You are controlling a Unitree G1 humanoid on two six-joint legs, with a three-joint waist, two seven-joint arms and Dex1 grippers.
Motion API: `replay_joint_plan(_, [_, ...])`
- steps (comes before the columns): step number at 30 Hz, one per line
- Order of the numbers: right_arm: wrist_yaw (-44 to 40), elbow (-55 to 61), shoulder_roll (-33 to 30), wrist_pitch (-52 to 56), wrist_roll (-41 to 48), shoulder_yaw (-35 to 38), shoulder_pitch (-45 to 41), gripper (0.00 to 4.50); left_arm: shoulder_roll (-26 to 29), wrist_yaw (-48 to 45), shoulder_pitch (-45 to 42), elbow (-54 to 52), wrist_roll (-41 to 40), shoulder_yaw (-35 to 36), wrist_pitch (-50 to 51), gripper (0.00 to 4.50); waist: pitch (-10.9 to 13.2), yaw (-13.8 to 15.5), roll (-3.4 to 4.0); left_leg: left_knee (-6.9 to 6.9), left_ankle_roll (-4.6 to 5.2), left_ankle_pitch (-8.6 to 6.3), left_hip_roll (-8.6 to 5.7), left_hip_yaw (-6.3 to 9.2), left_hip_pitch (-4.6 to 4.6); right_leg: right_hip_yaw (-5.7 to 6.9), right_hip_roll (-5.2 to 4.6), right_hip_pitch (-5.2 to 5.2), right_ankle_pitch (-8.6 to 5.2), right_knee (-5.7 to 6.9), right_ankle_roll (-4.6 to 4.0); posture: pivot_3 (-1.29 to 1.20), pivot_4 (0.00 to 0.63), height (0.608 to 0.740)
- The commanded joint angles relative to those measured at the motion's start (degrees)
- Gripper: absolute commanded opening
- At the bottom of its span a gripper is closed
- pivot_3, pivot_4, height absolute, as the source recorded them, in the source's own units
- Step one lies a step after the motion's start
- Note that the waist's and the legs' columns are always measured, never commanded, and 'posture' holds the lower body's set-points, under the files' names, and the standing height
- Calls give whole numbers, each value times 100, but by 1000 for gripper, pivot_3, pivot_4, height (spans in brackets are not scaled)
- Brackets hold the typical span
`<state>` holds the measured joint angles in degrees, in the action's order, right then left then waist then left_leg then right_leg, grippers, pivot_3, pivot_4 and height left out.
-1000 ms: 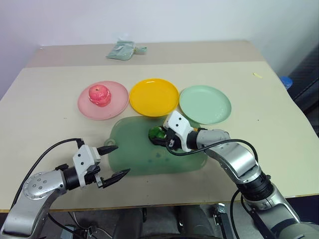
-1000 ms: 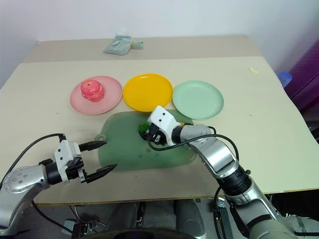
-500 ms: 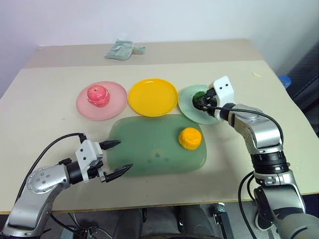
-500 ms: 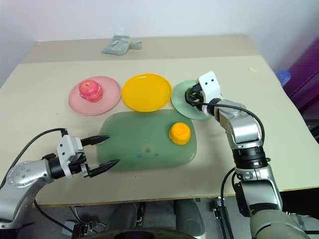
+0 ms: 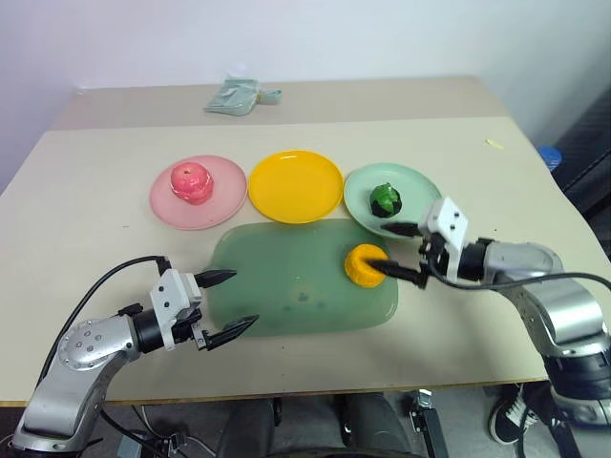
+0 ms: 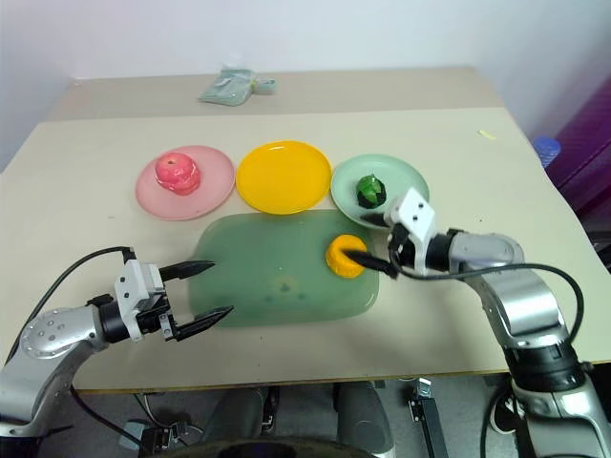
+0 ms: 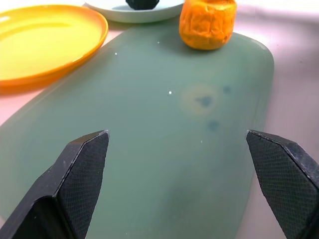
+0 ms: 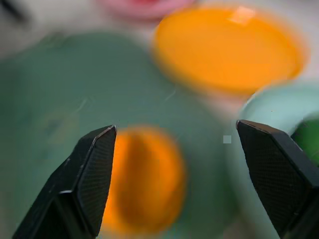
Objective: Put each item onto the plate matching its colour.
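The dark green lumpy item [image 5: 385,199] lies on the pale mint green plate [image 5: 418,192]. The pink-red apple-like item [image 5: 191,181] rests on the pink plate [image 5: 224,203]. Between them the yellow plate [image 5: 295,184] holds nothing. The orange-yellow item [image 5: 364,264] sits on the translucent green board [image 5: 286,286]. My right gripper [image 5: 399,252] is open just right of the orange item, one finger over the mint plate's edge, the other touching or nearly touching the orange item. My left gripper [image 5: 229,302] is open at the board's left end, empty.
A crumpled greenish packet [image 5: 236,96] lies at the table's far side. A small yellow scrap [image 5: 493,144] lies at the far right. The table's front edge runs fairly near my left gripper.
My right gripper carried the dark green item from the board to the mint plate, let it go, opened, and drew back toward the orange item. My left gripper stayed put.
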<state>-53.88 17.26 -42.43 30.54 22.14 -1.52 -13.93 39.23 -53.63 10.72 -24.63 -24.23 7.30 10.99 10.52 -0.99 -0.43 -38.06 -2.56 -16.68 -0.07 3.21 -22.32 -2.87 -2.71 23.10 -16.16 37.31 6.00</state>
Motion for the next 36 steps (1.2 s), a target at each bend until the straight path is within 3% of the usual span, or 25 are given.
replay_joint_plan(1, [197, -130, 94, -246, -335, -190, -19, 3886, 14, -31, -152, -8, -4, -79, -26, 4500, -2, -13, 1, 0, 0, 0, 1, 0, 2, 0, 2, 0, 0, 2, 0, 0, 150, 740])
replay_joint_plan(5, [363, -311, 306, -354, -440, -284, -84, 3886, 31, -36, -219, 36, 2, -114, -24, 4500, -6, 2, 0, 0, 0, 0, -1, 0, 2, -1, 1, -2, 0, 1, 0, 0, 150, 740])
replay_joint_plan(8, [387, -179, 407, -232, -243, -192, -107, 3126, 47, -38, -189, 50, -6, -84, -42, 4500, -6, 12, -1, 0, 0, 0, 0, 3, 2, -1, 1, -2, 0, 2, 0, 0, 150, 740])
replay_joint_plan(11, [501, -11, 538, -72, 27, -3, -218, 1989, 45, -25, -88, 48, 11, -48, -83, 4500, -6, 14, -1, -1, 0, 0, 0, 3, 2, -1, -1, -4, 0, 1, 0, 0, 150, 740])
replay_joint_plan(13, [574, 85, 627, 3, 178, 111, -355, 1651, 42, -2, -34, 40, 9, -15, -90, 4500, -5, 14, 0, -1, 0, 0, 0, 4, 2, -1, -1, -3, 0, 1, 0, 0, 150, 740])
replay_joint_plan(17, [912, 64, 1086, 333, 492, 153, -1149, 1651, 30, 100, 23, 63, -12, 105, -89, 4500, -2, -19, 4, -1, 0, 0, 2, 2, 1, -1, 2, 2, 0, 3, -1, 0, 150, 740])
replay_joint_plan(22, [1662, -1119, 2081, 495, -155, -542, -2514, 1651, -48, 300, -1, 47, -95, 219, 9, 4500, -2, -30, 5, 1, -1, 1, 2, 4, 0, -1, 3, 11, 0, 14, -2, 0, 150, 740])
replay_joint_plan(25, [1613, -1634, 2297, 350, -318, -673, -2824, 1651, -53, 331, -29, 58, -69, 197, 9, 4500, -3, 37, 2, 2, -2, 1, 1, 10, -8, 3, -5, 15, 0, 12, -2, 0, 150, 740])
replay_joint_plan(28, [1209, -1620, 2061, 330, -265, -686, -2758, 2919, -33, 274, 33, 103, -107, 282, -47, 4500, -2, 47, 3, 1, -2, 1, -9, 9, -18, 5, -25, 15, 1, 0, -1, 0, 150, 740])
replay_joint_plan(31, [798, -1194, 1645, 284, -179, -634, -2430, 4472, -38, 254, 76, 106, -102, 296, -73, 4500, -2, 32, 2, 1, 0, 0, -13, 4, -19, 6, -33, 13, 1, -6, 1, 0, 150, 740])
replay_joint_plan(36, [431, -659, 804, -108, -444, -634, -1687, 4472, -70, 275, 114, -26, -120, 240, -23, 4500, -2, 0, 3, 3, 2, -1, -9, 6, -14, 11, -19, 11, 1, -6, 1, 0, 150, 740])
